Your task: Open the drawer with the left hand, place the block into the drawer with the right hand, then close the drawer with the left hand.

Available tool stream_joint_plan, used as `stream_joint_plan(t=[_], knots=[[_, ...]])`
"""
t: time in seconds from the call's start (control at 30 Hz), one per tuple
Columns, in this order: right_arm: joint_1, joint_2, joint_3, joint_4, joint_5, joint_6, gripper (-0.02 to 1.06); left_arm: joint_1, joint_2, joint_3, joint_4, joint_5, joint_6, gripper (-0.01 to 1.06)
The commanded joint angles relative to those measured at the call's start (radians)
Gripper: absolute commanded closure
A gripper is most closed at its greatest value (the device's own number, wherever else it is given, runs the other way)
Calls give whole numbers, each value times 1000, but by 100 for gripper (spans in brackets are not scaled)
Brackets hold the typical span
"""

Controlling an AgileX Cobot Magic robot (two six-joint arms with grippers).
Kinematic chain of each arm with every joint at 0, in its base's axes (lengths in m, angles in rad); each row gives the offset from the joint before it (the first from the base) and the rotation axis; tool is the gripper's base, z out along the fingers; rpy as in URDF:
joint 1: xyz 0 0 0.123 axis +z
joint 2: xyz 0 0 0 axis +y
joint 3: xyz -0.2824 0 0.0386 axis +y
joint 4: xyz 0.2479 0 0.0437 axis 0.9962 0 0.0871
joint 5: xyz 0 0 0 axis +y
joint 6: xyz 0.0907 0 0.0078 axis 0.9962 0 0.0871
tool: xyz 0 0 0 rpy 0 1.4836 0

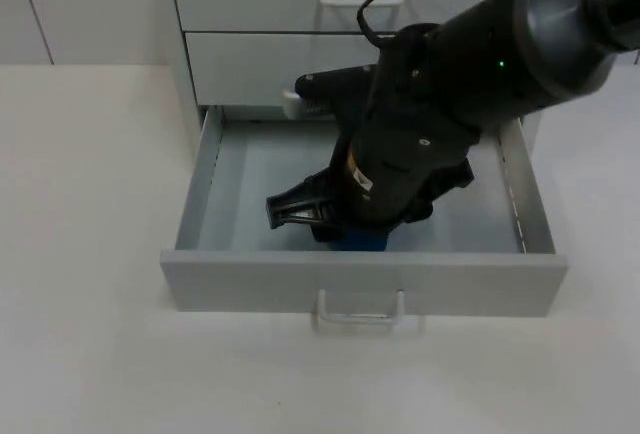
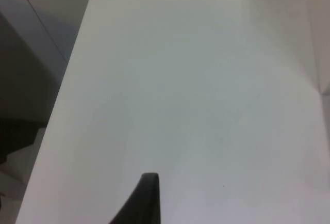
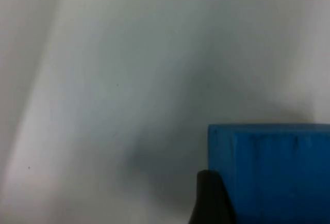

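Top view: the drawer (image 1: 215, 169) stands pulled out with its handle (image 1: 360, 312) toward the table (image 1: 90, 354) edge, and the right pincer (image 1: 335, 229) reaches down inside it, just behind the front panel, with the blue block (image 1: 368, 241) beneath it. Lifting out carelessly could catch the arm on that panel or the closed drawer above; open room lies toward the drawer's left wall. Left wrist view: the left pincer (image 2: 147, 203) waits over bare table; its opening cannot be judged. Right wrist view: the block (image 3: 270, 172) sits against one fingertip (image 3: 209, 198), apparently gripped; early release could drop it askew.
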Motion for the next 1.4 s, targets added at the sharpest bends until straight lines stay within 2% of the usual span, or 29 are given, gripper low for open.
stream_joint_plan(t=[0.0, 0.03, 0.07, 0.13, 0.2, 0.3, 0.37, 0.43, 0.47, 0.6, 0.63, 0.7, 0.93, 1.2, 1.37], knots=[[2, 8, -4, -5, 11, 10, 47, 2, -6, 4, -10, -3, -8, 0], [2, 0, -4, -5, 11, 10, 37, 2, -6, 4, -10, -3, -8, 0], [2, 0, -4, -5, 11, 10, 37, 2, -6, 4, -10, -3, -8, 0], [2, -23, -4, -7, 9, 10, 25, 2, -6, 4, -10, -3, -8, 0], [2, -58, -4, -16, 8, 10, 20, 2, -6, 4, -10, -3, -8, 0], [2, -107, -4, -16, 28, 10, 20, 2, -6, 4, -10, -3, -8, 0], [2, -164, -4, -12, 86, 7, 20, 2, -6, 4, -10, -3, -8, 0], [4, -217, -4, 23, 153, -46, 20, 2, -6, 4, -10, -3, -8, 0], [4, -217, -4, 23, 153, -46, 20, 2, -6, 4, -10, -3, -8, 0], [4, -308, -4, 150, 254, -229, 20, 2, -6, 4, -10, -3, -8, 0], [4, -308, -4, 150, 254, -229, 20, 2, -6, 4, -10, -3, -8, 0], [4, -351, 0, 210, 286, -307, 20, 2, -6, 4, -10, -3, -8, 0], [4, -433, 81, 315, 316, -444, 20, 2, -6, 4, -10, -3, -8, 0], [2, -552, 227, 320, 307, -488, 20, 2, -6, 4, -17, 5, -8, 0], [-48, -649, 358, 322, 287, -499, 20, 2, -6, 4, -24, 24, -8, 0]])
